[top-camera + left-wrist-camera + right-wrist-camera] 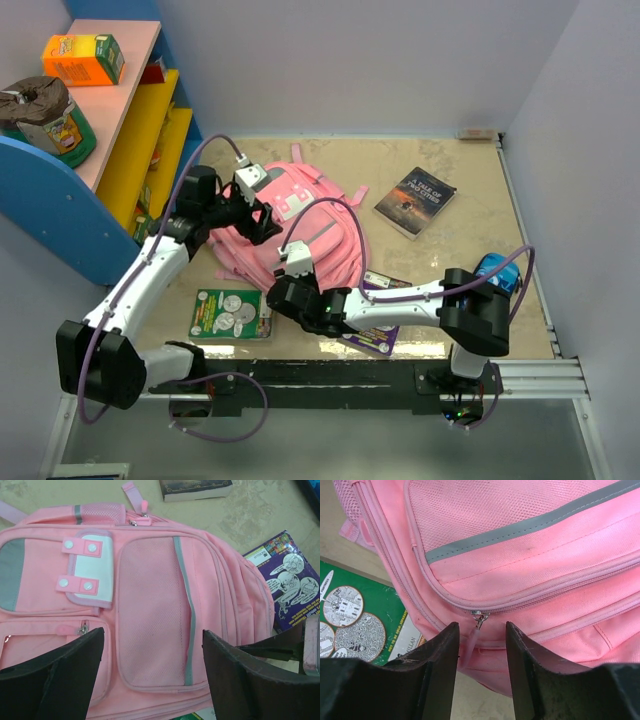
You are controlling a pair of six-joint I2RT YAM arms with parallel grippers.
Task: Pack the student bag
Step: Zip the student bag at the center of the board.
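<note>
Tabletop point(450, 260): student bag point(340, 250) lies flat, front pockets up, left of centre and reaching toward the far edge.
Green book point(232, 314) at the near edge, just beside the bag's lower end.
Purple comic point(292, 587) right of the bag, partly under the right arm.
Dark paperback point(415, 201) toward the far right corner, apart from the bag.
Left fingers point(250, 680): spread wide above the bag's front, holding nothing.
Right fingers point(435, 665): narrowly parted at the bag's near side; zip pull point(475, 632) hangs in the gap, not pinched.
</note>
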